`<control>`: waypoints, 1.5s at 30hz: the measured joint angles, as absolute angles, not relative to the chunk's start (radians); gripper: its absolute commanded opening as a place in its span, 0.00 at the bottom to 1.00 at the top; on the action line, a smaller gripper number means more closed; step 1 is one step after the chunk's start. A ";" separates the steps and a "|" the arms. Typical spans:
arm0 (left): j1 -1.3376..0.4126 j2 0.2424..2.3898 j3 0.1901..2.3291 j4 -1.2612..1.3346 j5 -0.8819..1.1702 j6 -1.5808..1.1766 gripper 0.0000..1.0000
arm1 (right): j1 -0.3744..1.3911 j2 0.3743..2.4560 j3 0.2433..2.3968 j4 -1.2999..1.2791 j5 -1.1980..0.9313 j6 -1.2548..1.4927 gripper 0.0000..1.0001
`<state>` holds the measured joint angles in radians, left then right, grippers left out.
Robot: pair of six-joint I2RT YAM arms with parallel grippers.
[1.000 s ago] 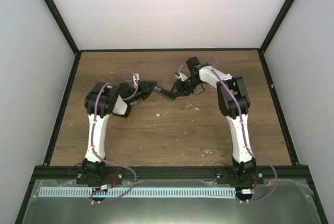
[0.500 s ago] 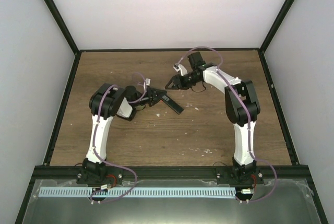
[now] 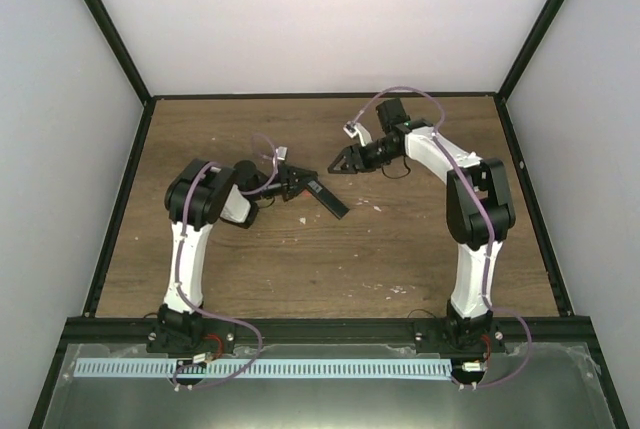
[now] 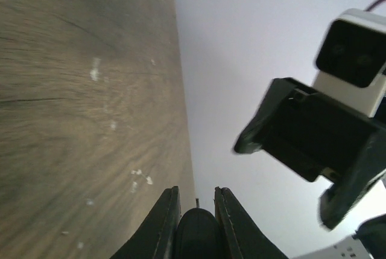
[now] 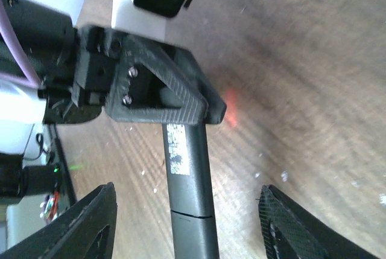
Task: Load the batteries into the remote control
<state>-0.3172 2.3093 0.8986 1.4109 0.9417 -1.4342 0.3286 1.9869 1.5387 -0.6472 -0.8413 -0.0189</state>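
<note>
remote control (image 3: pixel 330 201) clamped in left claw (image 3: pixel 301 187) | right claw (image 3: pixel 333 163) spread wide, apart

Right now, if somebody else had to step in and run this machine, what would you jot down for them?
Left gripper: jaws shut on one end of the remote control, the rest sticking out free.
Right gripper: jaws open and empty, close to the remote but not touching it.
Batteries: in no view, so I cannot tell whether any are loaded.
Done: the remote is gripped, its labelled side facing the right gripper.
Left: find the batteries and load them.
</note>
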 measured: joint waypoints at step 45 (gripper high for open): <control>-0.330 2.212 0.992 1.509 1.262 -1.639 0.00 | 0.416 1.991 1.489 -0.923 -1.137 -0.151 0.28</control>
<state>-0.3298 2.2116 0.9924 1.5085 1.2621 -1.6394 0.4164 1.9915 1.4895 -0.9226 -1.1370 -0.1509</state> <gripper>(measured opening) 0.140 0.314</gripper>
